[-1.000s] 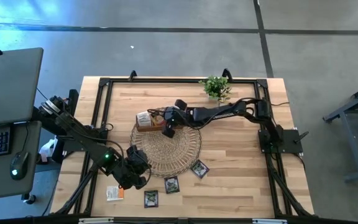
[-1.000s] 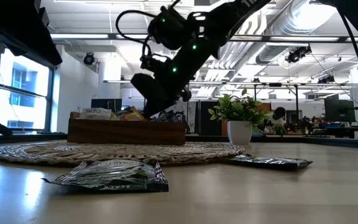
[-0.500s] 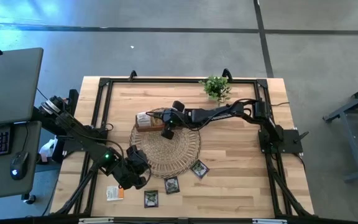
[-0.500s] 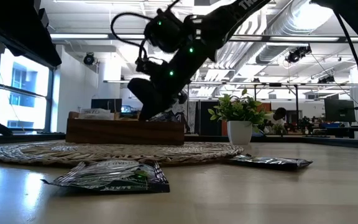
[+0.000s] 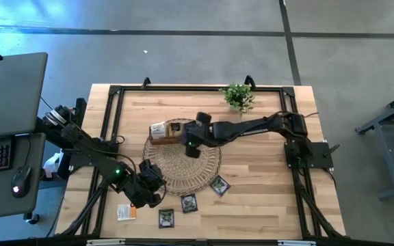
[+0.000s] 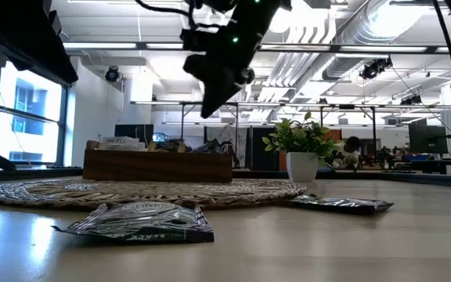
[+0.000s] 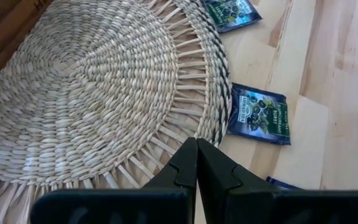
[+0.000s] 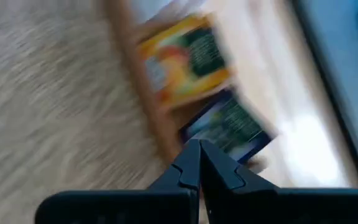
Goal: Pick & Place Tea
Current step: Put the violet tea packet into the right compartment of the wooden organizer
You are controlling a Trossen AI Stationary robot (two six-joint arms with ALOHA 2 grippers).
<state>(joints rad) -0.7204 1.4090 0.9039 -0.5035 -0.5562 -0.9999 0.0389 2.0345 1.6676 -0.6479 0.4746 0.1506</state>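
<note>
While my right hand [image 5: 191, 150] hangs shut and empty above the round woven mat [image 5: 207, 164], just beside the wooden tray [image 5: 166, 139], my left hand [image 5: 149, 193] waits low at the mat's near rim, its fingers [image 7: 188, 163] pressed together on nothing. Tea packets already fill the tray [image 6: 159, 165], which sits on the mat's far side so that both my arms can reach it over the weave. Four more packets lie loose on the bare table [image 5: 265, 198] along the mat's near edge: a dark packet [image 5: 219, 184] toward my right, a second dark packet [image 5: 189, 202] beside it, a third dark packet [image 5: 165, 218] closer to the table's front edge, and an orange-and-white packet [image 5: 126, 212] just beside my left arm. In my left wrist view one dark packet [image 7: 258, 116] touches the mat's fringe, which I judge will crowd a finger trying to slide under that side. Room seems best from the table's open front and right, where nothing stands. The potted plant [image 5: 237, 96] sits at the far edge, well apart from any path I would take. I judge the work partly done, with the loose packets still to be lifted across the mat and dropped over the tray's low wall.
</note>
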